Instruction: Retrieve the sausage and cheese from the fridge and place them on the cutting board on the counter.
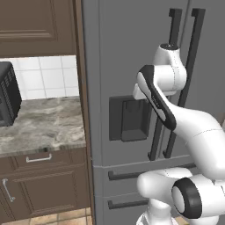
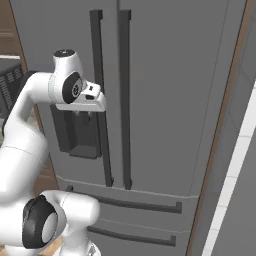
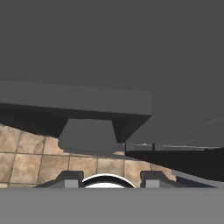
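Observation:
The grey fridge (image 1: pixel 127 48) (image 2: pixel 175 75) stands with both doors shut, so the sausage and the cheese are hidden. Two long dark bar handles (image 2: pixel 125 100) run down its middle. My gripper (image 2: pixel 82 112) hangs just in front of the dark dispenser recess (image 1: pixel 129 118) (image 2: pixel 75 137) and points down. In the hand view my gripper (image 3: pixel 112 179) is open, its two tips apart with nothing between them, above tan floor tiles (image 3: pixel 39 162) and under a grey ledge (image 3: pixel 74 103) of the fridge front. The cutting board is out of view.
Left of the fridge runs the marbled counter (image 1: pixel 39 123) with a dark appliance (image 1: pixel 8 94) at its far left, over brown drawers with silver handles (image 1: pixel 38 158). A brown side panel (image 1: pixel 83 88) separates fridge and counter. Bottom fridge drawers (image 2: pixel 140 205) carry dark bars.

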Robot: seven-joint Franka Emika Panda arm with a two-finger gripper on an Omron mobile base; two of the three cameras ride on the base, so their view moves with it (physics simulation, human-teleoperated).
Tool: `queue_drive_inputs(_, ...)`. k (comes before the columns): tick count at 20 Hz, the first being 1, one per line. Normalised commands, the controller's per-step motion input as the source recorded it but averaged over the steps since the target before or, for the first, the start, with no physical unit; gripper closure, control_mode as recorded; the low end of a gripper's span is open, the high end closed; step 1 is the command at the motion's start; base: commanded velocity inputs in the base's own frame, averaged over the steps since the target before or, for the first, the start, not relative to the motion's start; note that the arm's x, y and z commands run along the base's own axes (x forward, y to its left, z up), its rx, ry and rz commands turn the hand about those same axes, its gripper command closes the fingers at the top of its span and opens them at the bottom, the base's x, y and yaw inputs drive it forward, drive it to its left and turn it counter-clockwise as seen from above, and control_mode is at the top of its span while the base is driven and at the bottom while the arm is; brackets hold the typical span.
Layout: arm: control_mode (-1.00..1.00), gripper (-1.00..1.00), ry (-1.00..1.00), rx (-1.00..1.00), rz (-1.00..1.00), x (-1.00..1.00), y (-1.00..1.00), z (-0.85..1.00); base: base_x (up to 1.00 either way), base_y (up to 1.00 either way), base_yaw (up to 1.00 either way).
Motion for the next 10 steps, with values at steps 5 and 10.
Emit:
queue_drive_inputs(5,1.00,-1.00,0.00,0.00,0.00,0.00,0.00,0.00,-0.06,-0.04,0.00)
queue_drive_inputs(10,1.00,-1.00,0.00,0.00,0.00,0.00,0.00,0.00,-0.36,-0.43,0.00)
